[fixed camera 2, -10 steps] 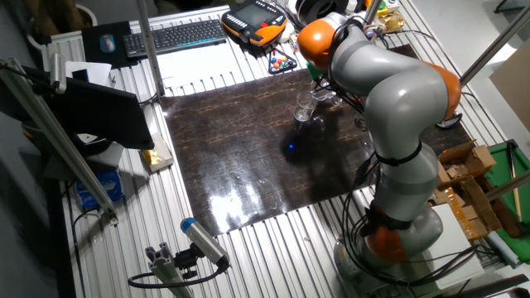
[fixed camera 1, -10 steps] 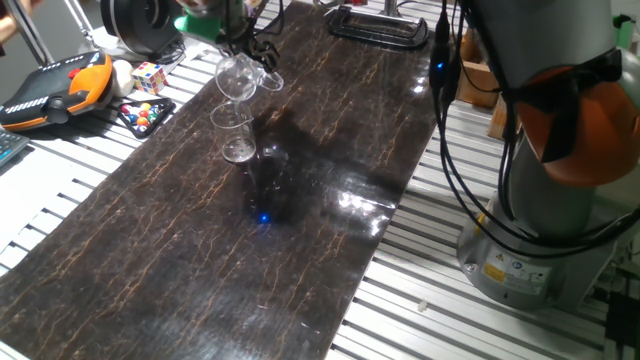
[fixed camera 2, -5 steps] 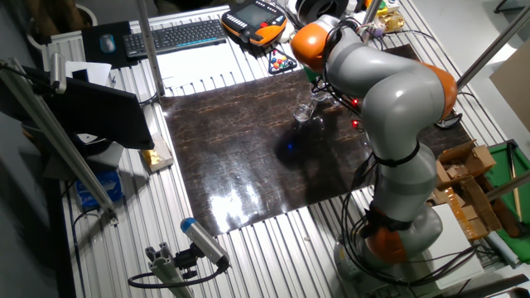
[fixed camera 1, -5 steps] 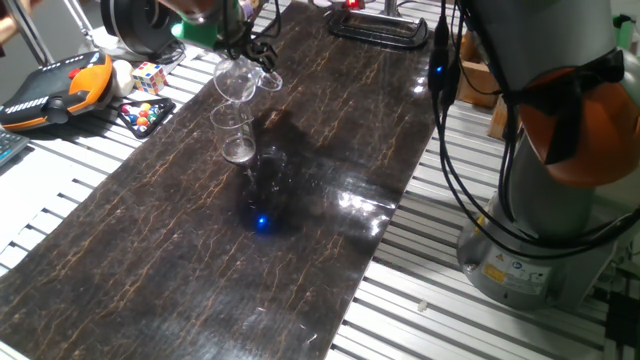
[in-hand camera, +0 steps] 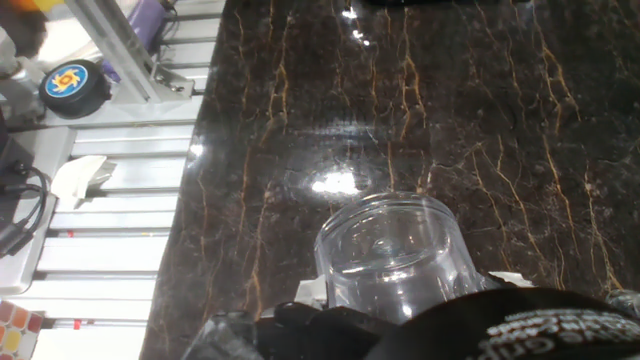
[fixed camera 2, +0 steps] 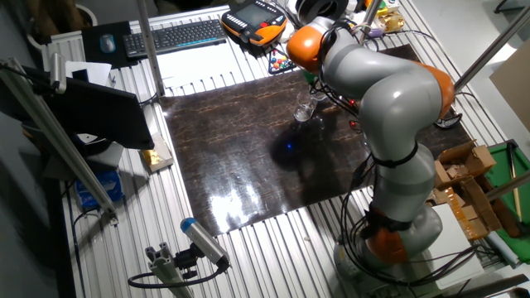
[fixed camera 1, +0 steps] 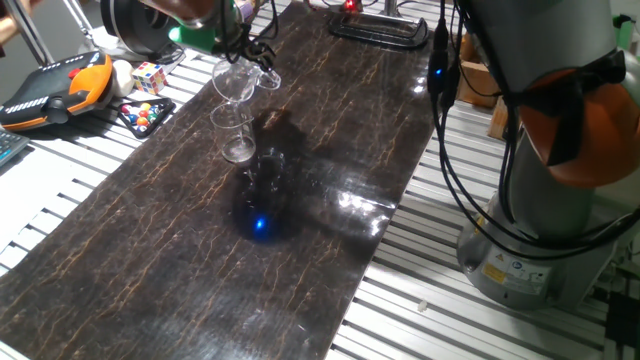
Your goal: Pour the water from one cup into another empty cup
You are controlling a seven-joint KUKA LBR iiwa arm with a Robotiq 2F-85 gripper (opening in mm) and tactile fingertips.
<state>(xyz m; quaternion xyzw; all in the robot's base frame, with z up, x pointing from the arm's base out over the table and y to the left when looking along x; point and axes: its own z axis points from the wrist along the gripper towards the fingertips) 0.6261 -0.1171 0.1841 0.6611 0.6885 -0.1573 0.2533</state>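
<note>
The larger clear cup with the looped handle hangs tilted, mouth down, above the dark marbled mat. My gripper is shut on it from above. Directly under its lip stands the smaller, narrower cup, upright on the mat. The other fixed view shows the same pair: the held cup leaning over the small cup. In the hand view the larger cup fills the lower middle, mouth towards the mat, between my dark fingers. I cannot make out the water in any view.
A blue light spot glows on the mat near the small cup. Left of the mat lie an orange pendant, a Rubik's cube and small coloured balls. A black clamp sits at the far end. Cables hang at the right.
My wrist has turned a little further with the larger cup held over the small one. The blue spot on the mat has grown brighter and slid towards the near end.
</note>
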